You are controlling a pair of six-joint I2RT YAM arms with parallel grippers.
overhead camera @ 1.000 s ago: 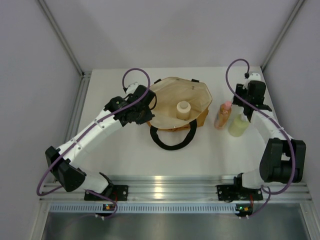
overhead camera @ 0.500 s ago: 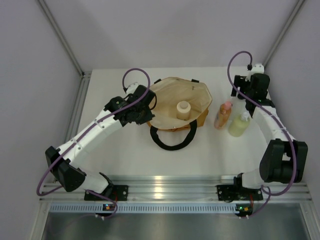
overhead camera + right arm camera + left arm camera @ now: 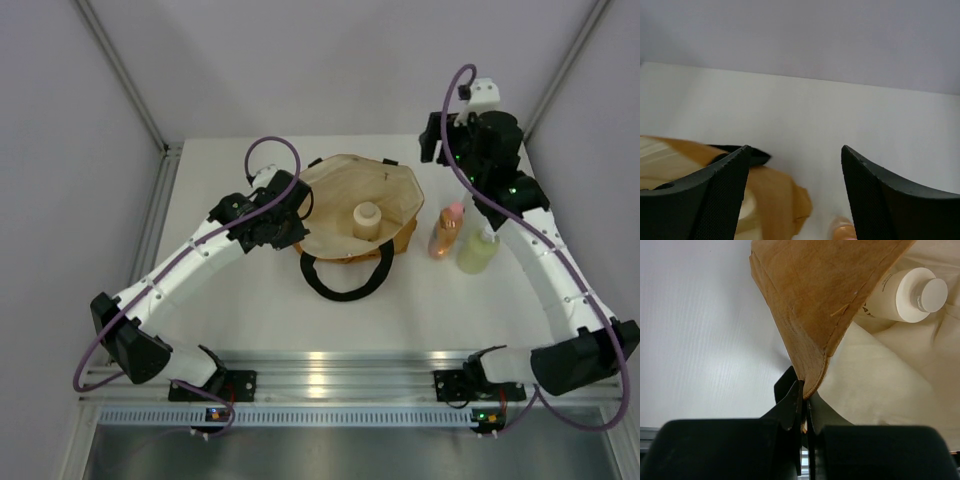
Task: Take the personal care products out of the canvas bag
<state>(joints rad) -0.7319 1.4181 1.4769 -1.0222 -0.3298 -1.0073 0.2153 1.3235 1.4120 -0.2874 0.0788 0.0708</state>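
The canvas bag (image 3: 345, 195) stands open mid-table, and a short cream cylinder (image 3: 367, 220) stands upright inside it. My left gripper (image 3: 300, 218) is shut on the bag's left rim. The left wrist view shows the jaws of that gripper (image 3: 805, 399) pinching the tan edge (image 3: 815, 315), with the cream cylinder (image 3: 905, 295) on the lining. An orange bottle with a pink cap (image 3: 446, 232) and a yellow-green bottle (image 3: 477, 250) stand right of the bag. My right gripper (image 3: 433, 150) hangs open and empty, raised behind the bottles. In the right wrist view this gripper (image 3: 795, 147) looks out over the bag's corner (image 3: 777, 200) and the orange bottle (image 3: 842, 231).
A black loop handle (image 3: 345, 278) lies on the table in front of the bag. Grey enclosure walls stand left, right and behind. An aluminium rail (image 3: 330, 365) runs along the near edge by the arm bases.
My right gripper has opened and risen back and to the left. The left arm and the bag have not moved.
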